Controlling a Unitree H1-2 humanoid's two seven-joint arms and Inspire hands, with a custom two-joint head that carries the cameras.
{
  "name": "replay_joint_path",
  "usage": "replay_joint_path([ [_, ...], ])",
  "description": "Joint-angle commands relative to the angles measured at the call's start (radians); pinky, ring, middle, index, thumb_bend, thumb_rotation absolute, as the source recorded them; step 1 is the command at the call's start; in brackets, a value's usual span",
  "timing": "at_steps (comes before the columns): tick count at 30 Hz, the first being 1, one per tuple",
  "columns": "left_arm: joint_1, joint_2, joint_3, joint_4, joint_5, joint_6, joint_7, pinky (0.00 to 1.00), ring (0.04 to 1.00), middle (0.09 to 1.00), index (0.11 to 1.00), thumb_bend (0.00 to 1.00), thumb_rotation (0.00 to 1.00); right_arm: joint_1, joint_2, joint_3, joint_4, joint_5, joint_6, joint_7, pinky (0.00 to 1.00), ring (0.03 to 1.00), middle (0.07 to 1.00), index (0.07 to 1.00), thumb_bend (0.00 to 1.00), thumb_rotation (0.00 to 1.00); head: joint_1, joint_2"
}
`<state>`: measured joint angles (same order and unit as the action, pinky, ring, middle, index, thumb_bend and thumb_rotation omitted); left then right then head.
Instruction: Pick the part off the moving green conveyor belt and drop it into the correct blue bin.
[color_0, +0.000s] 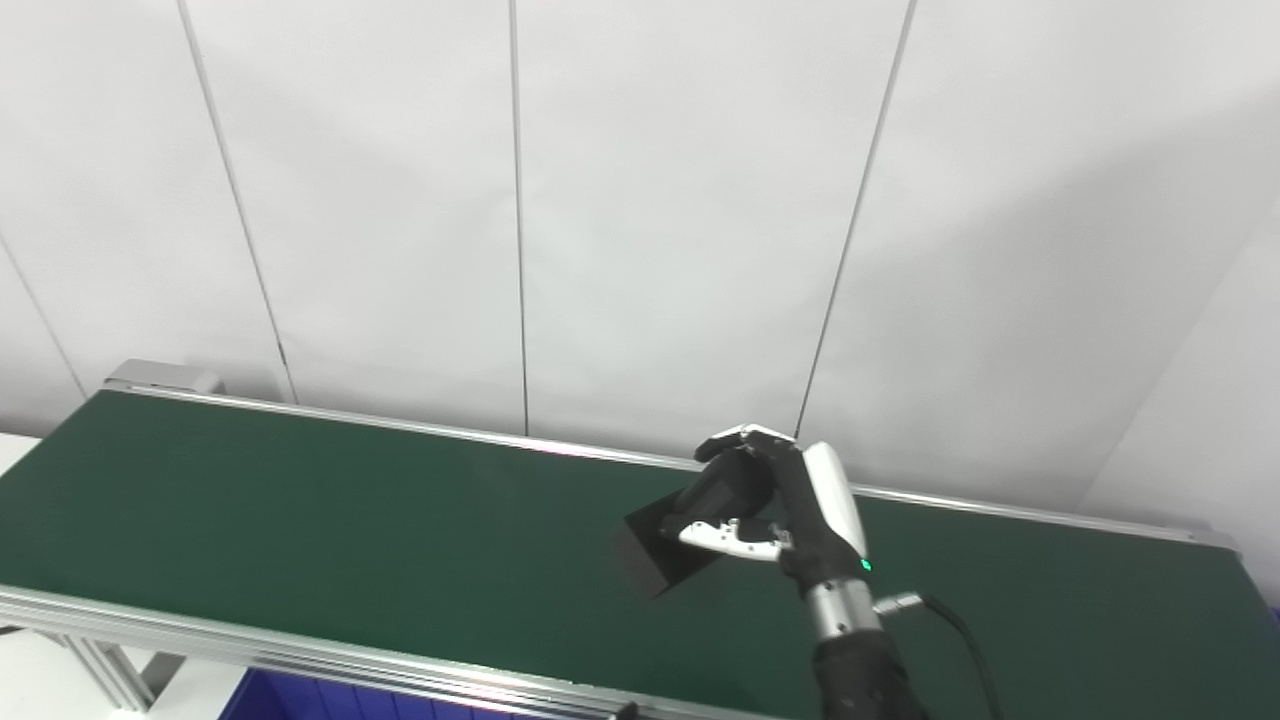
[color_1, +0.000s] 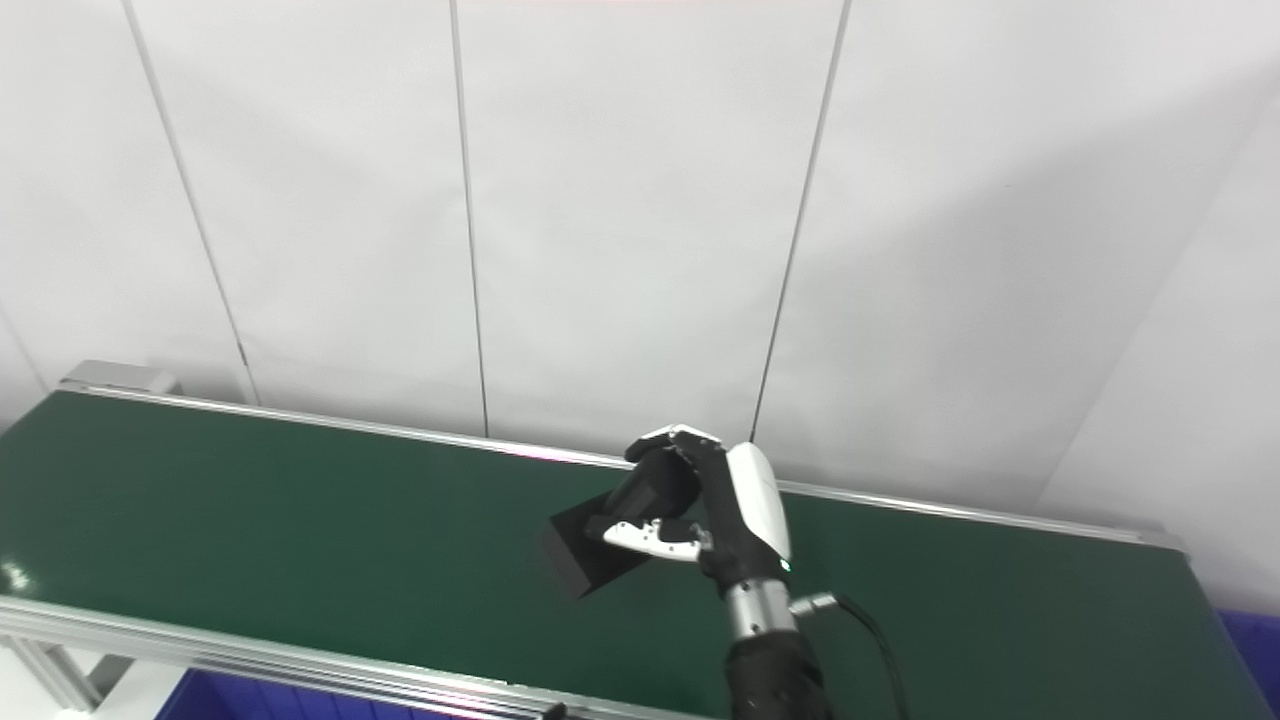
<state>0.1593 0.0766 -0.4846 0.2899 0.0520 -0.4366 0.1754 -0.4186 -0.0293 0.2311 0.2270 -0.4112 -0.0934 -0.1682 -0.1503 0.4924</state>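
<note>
My right hand reaches over the green conveyor belt near its middle right. Its fingers are closed around a black part, a round body ending in a square block. The part is tilted, its block end pointing down and left, just above or touching the belt; I cannot tell which. My left hand is out of sight but for a fingertip at the bottom edge.
A blue bin shows below the belt's front rail at the bottom left. Another blue bin edge appears at the far right. White wall panels stand behind the belt. An aluminium rail runs along the front edge.
</note>
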Motion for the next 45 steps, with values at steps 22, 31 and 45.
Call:
replay_joint_path([
  [22,0.032,0.009,0.22,-0.151,-0.102,-0.033,-0.292,0.97,0.974,0.973,1.0,0.93,1.0,0.299,-0.085,-0.259,-0.454,0.064,-0.071,-0.035,0.29,0.376,0.481,0.55,0.51,0.0,-0.292,0.226],
  [31,0.043,0.016,0.271,-0.324,-0.109,0.007,-0.325,0.96,0.964,0.949,1.0,0.93,0.96,0.422,-0.109,-0.293,-0.617,0.005,0.046,0.026,0.31,0.391,0.481,0.536,0.51,0.0,-0.344,0.326],
  [45,0.056,0.035,0.308,-0.45,-0.116,0.126,-0.346,0.95,0.98,0.972,1.0,0.99,0.99,0.54,-0.116,-0.309,-0.546,-0.056,0.045,0.028,0.34,0.409,0.488,0.525,0.52,0.0,-0.397,0.379],
])
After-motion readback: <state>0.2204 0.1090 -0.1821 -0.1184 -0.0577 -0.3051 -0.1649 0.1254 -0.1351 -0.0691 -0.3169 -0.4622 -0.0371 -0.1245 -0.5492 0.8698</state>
